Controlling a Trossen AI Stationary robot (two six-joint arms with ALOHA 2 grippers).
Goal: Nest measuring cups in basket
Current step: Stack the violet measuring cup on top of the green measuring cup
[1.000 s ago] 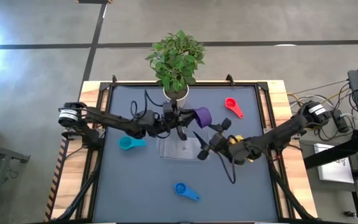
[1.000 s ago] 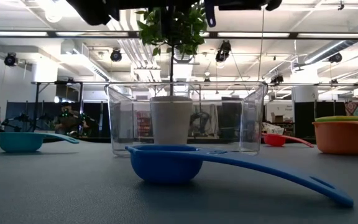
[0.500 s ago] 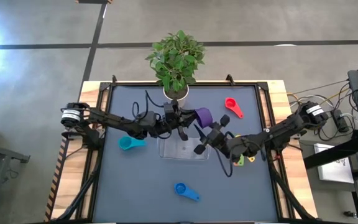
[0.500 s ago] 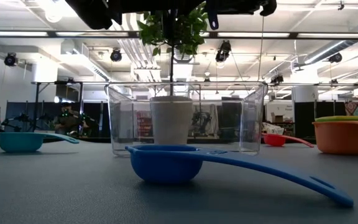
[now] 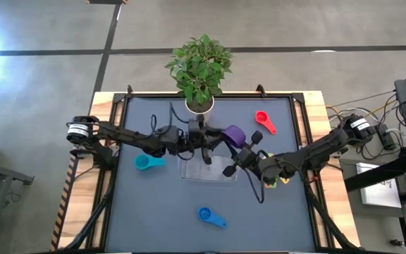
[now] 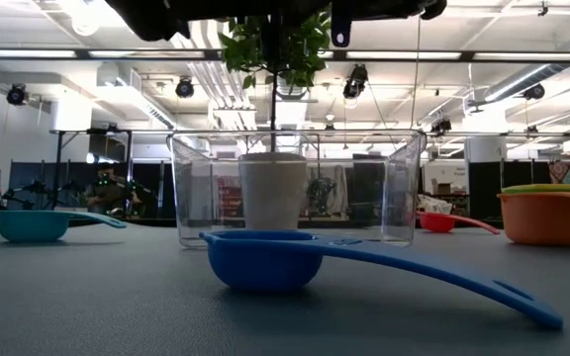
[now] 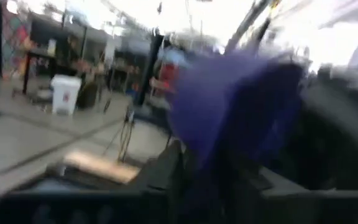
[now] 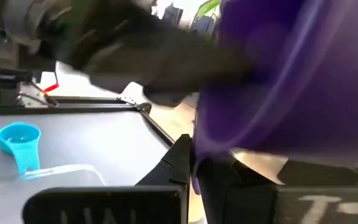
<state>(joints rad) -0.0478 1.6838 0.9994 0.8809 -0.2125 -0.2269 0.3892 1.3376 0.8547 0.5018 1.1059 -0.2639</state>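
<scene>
1. Hovering over the clear basket [image 5: 208,168], the left hand [image 5: 204,144] is letting go of the purple cup [image 5: 232,134].
2. The right hand [image 5: 240,161] sits just beside that cup, fingers shut, holding it.
3. Teal cup [image 5: 147,162] lies to the left of the left hand on the table [image 5: 161,204]; red cup [image 5: 263,121] and blue cup [image 5: 211,216] lie apart.

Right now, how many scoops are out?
5 plainly: purple by the basket, red far right, teal left, blue in front, orange under right arm; others may nest inside it.
</scene>
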